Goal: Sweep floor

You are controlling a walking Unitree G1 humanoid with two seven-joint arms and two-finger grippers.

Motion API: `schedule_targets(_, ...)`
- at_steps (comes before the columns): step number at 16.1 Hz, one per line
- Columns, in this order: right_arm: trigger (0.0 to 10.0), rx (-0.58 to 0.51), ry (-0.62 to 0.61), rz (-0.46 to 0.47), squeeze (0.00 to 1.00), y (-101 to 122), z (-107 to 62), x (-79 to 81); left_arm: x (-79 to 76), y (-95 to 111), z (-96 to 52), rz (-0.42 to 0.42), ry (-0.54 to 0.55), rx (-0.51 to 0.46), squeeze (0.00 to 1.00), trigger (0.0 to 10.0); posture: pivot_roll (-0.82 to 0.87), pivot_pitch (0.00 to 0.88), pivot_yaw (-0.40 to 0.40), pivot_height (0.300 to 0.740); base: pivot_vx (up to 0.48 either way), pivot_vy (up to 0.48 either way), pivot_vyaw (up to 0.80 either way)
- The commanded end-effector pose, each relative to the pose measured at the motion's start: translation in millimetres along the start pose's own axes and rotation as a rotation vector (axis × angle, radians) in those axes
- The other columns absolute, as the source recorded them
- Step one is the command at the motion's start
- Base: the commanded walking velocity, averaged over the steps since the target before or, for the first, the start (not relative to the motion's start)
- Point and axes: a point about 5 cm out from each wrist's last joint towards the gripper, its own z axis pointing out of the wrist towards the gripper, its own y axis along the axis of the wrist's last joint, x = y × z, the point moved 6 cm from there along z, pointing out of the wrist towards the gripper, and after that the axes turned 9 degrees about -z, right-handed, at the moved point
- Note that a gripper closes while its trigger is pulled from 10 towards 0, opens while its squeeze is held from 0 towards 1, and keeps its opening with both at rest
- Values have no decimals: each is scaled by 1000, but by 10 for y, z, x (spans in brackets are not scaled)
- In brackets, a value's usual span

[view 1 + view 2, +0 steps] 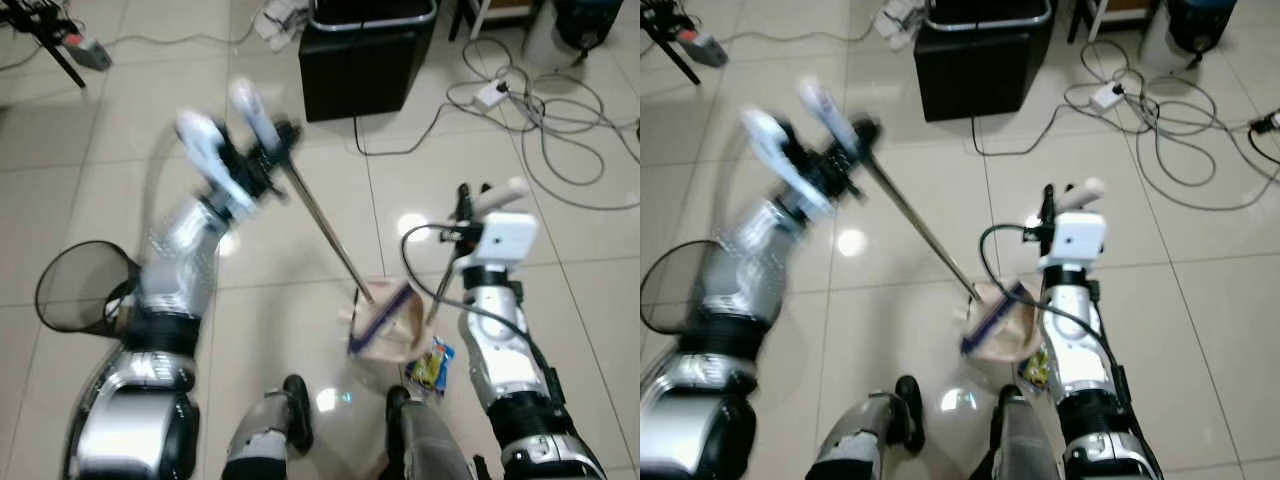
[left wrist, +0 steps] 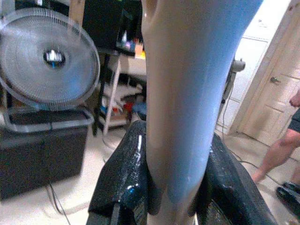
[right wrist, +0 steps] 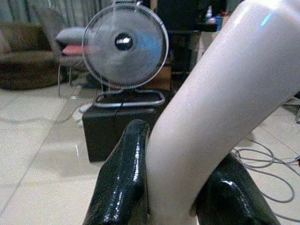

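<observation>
L claw (image 1: 245, 150) clamped tight on the broom handle (image 1: 325, 235); wrist view has both fingers (image 2: 124, 180) pressed to the pale-blue grip. R claw (image 1: 478, 205) likewise closed round the dustpan handle (image 3: 220, 108), pan (image 1: 385, 320) low on the tiles by the feet.

Step, I'd judge: mid-sweep, brush head (image 1: 378, 315) at the pan mouth, a snack packet (image 1: 432, 365) just beside it. Next: short pull w/ broom, nudge the packet in, pan kept flat.

Head views give floor, cables (image 1: 560, 120), black box (image 1: 365, 60). Wrist views add a fan (image 3: 124, 44) on that box and a person's leg (image 2: 276, 152).
</observation>
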Motion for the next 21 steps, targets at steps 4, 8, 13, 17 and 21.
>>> schedule_targets(4, 10000, -57, -48, 94, 0, 216, 86, -113, 604, 381, -251, 195, 222, -55, 0, 10000, 28, 143, 103, 740, 0, 0, 0)
schedule_targets(8, 10000, -96, -101, 190, 0, 487, 200, -283, 988, 78, -670, 278, 471, 90, 0, 10000, 5, 104, 100, 740, 0, 0, 0)
schedule_targets(13, 10000, -172, -102, 281, 0, 1076, 399, -442, 1000, -368, -1103, 268, 588, 186, 0, 10000, -16, 82, 102, 740, 0, 0, 320)
schedule_targets(17, 10000, -129, -9, 378, 0, 1334, 570, -329, 684, -506, -1275, 288, 570, 204, 0, 10000, -18, 82, 95, 740, 0, 0, 800)
schedule_targets(21, 10000, -126, -2, 394, 0, 1502, 660, -360, 515, -524, -1291, 316, 575, 201, 0, 10000, -18, 79, 95, 740, 0, 0, 800)
